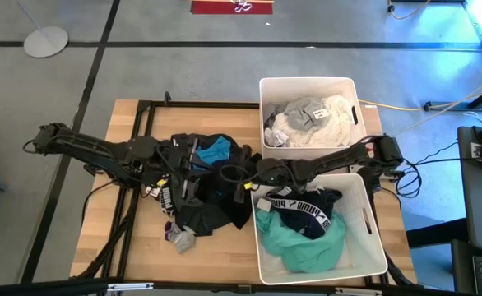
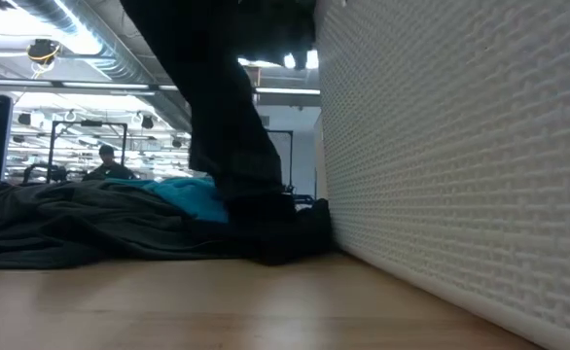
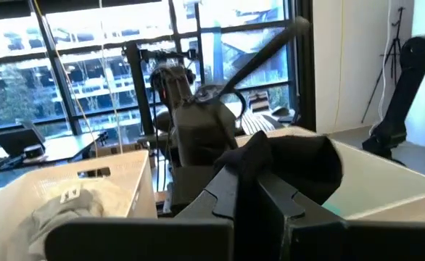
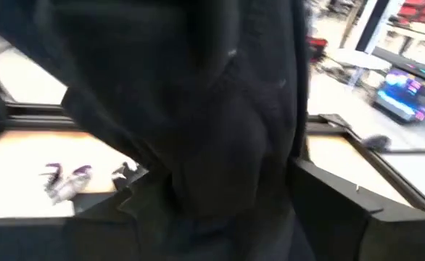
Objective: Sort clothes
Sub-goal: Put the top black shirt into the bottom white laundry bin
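A heap of dark clothes [image 1: 212, 193] with a teal piece [image 1: 216, 150] lies mid-table. My left gripper [image 1: 193, 162] is shut on a black garment [image 3: 292, 167] raised from the heap; in the low view it hangs as a dark sheet [image 2: 227, 107] down to the pile. My right gripper [image 1: 238, 174] reaches in from the table's right, open, and the black garment [image 4: 198, 123] fills the space in front of and between its fingers. A grey sock [image 1: 180, 238] lies at the heap's near edge. My left gripper pinches a bunched fold of the black garment [image 3: 260, 163] between its two fingers [image 3: 227, 196]. The fingers lie about level and point toward the table's right. The cloth rises out of the hold and drapes down, its lower part on the heap. My right gripper has its fingers [image 4: 343, 206] on either side of the hanging black cloth; I cannot tell whether they touch it.
Two white bins stand at the table's right: the far one [image 1: 266, 86] holds white and grey clothes, the near one [image 1: 373, 238] teal and navy ones. The near bin's wall [image 2: 441, 156] stands right beside the heap. Bare wood [image 1: 109, 238] lies at the near left.
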Tool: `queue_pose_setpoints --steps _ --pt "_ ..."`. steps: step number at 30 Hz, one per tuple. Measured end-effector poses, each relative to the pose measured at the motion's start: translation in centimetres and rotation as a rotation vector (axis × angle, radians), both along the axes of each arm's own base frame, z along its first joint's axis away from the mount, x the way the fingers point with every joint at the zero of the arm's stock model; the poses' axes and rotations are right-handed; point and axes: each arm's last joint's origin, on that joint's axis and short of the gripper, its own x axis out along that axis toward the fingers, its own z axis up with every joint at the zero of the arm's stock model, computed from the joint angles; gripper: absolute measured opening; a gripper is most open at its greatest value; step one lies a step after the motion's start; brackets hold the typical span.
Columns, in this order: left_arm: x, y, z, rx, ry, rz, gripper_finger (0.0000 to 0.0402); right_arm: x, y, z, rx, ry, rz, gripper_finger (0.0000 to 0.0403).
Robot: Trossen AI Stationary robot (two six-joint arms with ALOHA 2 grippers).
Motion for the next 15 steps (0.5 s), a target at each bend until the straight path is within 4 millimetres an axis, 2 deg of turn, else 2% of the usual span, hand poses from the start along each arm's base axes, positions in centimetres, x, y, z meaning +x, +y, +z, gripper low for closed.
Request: queue_pose_setpoints --steps 3,5,8,13,15 --pt "0.04 -0.02 0.02 0.002 -0.004 -0.004 0.0011 0.11 0.21 -0.04 0.007 -0.013 0.033 0.0243" --pt "0.04 -0.03 0.01 0.002 -0.004 -0.005 0.0011 0.12 0.23 -0.03 0.008 -0.015 0.037 0.0223" --pt "0.04 -0.03 0.02 0.002 -0.004 -0.004 0.0016 0.12 0.23 -0.04 0.007 -0.014 0.036 0.0165" --pt "0.06 0.03 -0.02 0.003 -0.001 -0.002 0.0028 0.05 0.13 0.08 -0.005 -0.015 0.008 0.0033" --pt "0.06 0.03 -0.01 0.003 -0.001 -0.002 0.0031 -0.02 0.1 0.23 -0.032 -0.015 0.006 0.0016"
